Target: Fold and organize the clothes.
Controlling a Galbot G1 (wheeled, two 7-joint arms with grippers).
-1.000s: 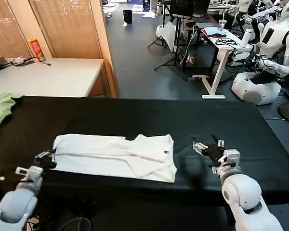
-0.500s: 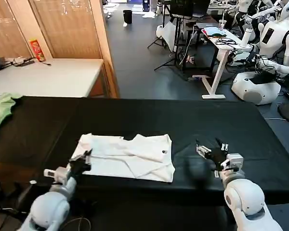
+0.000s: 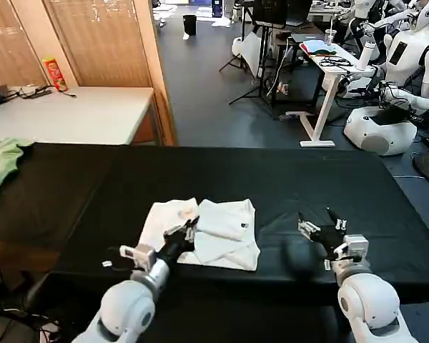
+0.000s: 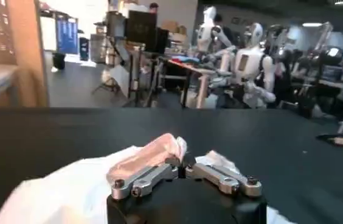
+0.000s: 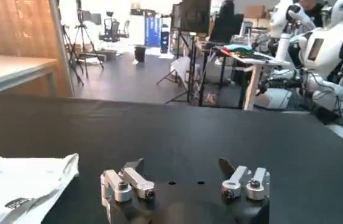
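White T-shirt (image 3: pixel 218 232), partly folded, lies near the counter's (image 3: pixel 286 179) front edge, about mid-width. Likely soft, light and floppy; best pinched at a hem or layered edge. My left end effector (image 3: pixel 186 230) is clenched on a fold over its left half. Right end effector (image 3: pixel 322 225) is released, spread, hovering beside it.

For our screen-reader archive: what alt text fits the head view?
The left tool pinches a fold of the white T-shirt on the black table; the right tool rests open beside it.
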